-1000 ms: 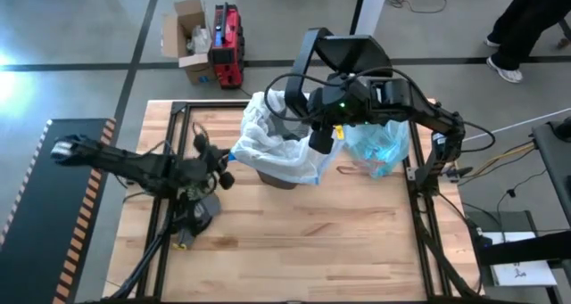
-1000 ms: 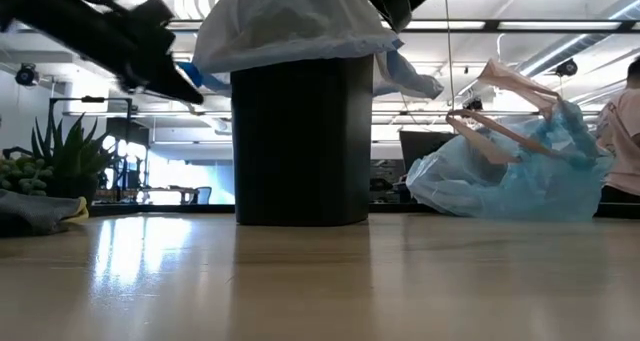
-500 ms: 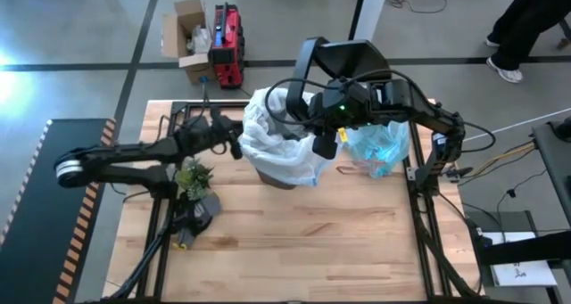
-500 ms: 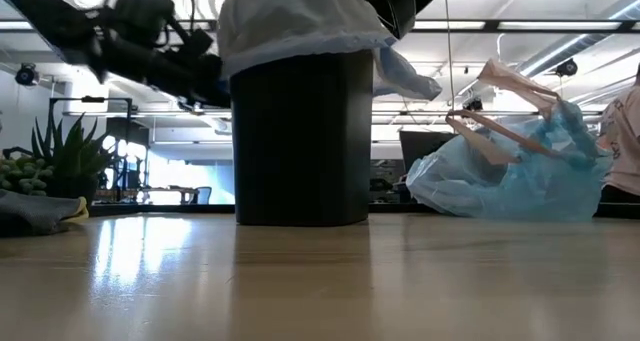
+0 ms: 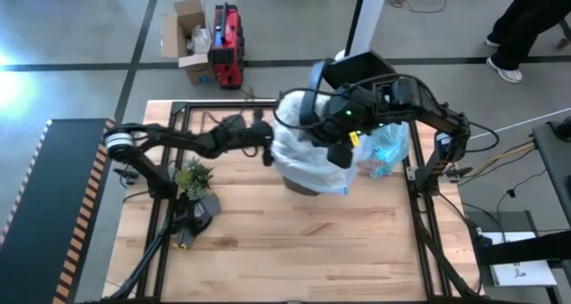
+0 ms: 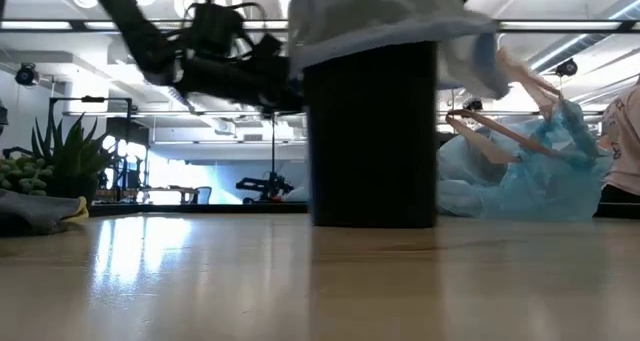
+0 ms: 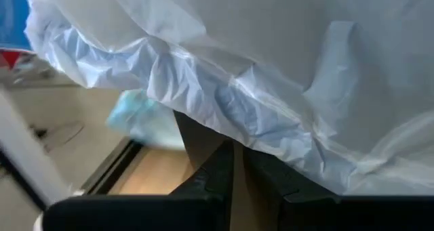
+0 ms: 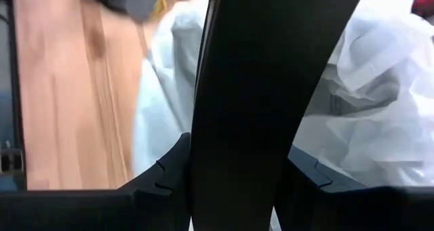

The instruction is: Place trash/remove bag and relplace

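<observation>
The black bin (image 5: pixel 308 186) (image 6: pixel 370 131) stands upright on the table. A white translucent bag (image 5: pixel 312 157) (image 6: pixel 380 16) lines it and drapes over its rim. The light-blue bag (image 5: pixel 385 148) (image 6: pixel 530 171), full and crumpled, lies on the table to the bin's right. No loose trash shows. My left gripper (image 5: pixel 268 152) (image 7: pixel 235 156) is shut at the bin's left side, under the white overhang. My right gripper (image 5: pixel 342 152) (image 8: pixel 237 183) is shut on a separate black piece above the bin. My left gripper lies level, coming from the table's left, with its shut fingertips (image 7: pixel 224 153) against the bin's black side wall (image 7: pixel 196 139) just below the white bag's hanging edge. My right gripper comes from above, pointing down. Both fingers are above the bin, with the separate black piece between them. The bin stands on the table.
A small potted plant (image 5: pixel 192 177) (image 6: pixel 50 156) and a dark grey lump (image 5: pixel 201 215) sit near the table's left edge. Dark frame rails (image 5: pixel 419 206) border the wood. A cardboard box (image 5: pixel 189 36) and a red case stand on the floor beyond. A person's legs (image 5: pixel 526 28) show far right.
My left arm has moved a short way right to the bin's left side. The bin with its white bag has slid toward the table's right, closer to the blue bag, staying upright. My right gripper has moved right along with the rim.
</observation>
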